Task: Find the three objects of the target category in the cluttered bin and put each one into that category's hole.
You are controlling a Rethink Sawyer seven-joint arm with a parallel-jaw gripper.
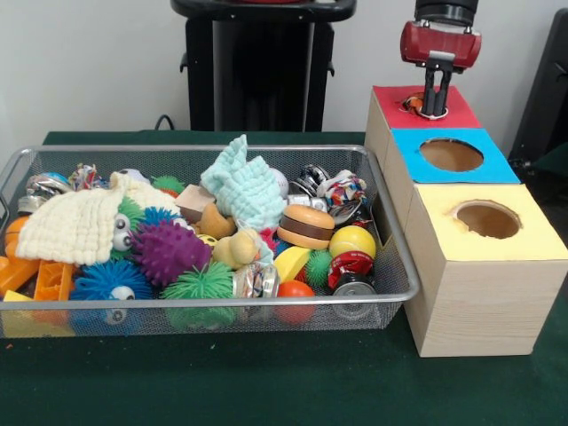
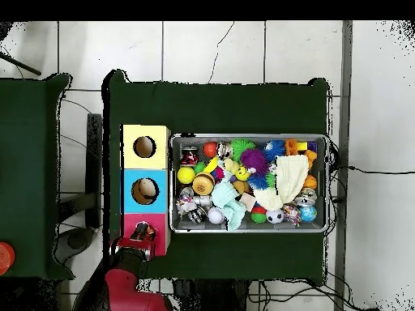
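The wire-mesh bin [image 1: 204, 303] sits on the green table, full of toys; it also shows in the overhead view [image 2: 248, 136]. A pale yellow plush animal [image 1: 235, 251] lies near its middle, and a tan plush [image 1: 213, 222] lies just behind it under a mint cloth. My gripper [image 1: 433, 108] hangs low over the red-topped box [image 1: 463, 114], right at its hole [image 1: 414, 98]. The orange tiger-striped plush [image 1: 412, 104] shows at the hole's mouth, against the gripper's right side. In the overhead view my gripper [image 2: 142, 232] covers part of the red top.
Next to the red-topped box stand a blue-topped box with a hole [image 1: 451, 154] and a yellow-topped one [image 1: 486, 218]. The bin also holds spiky rubber balls [image 1: 169, 251], a cream knitted cloth [image 1: 80, 224], a mint cloth [image 1: 244, 188], a toy burger [image 1: 305, 226] and cans.
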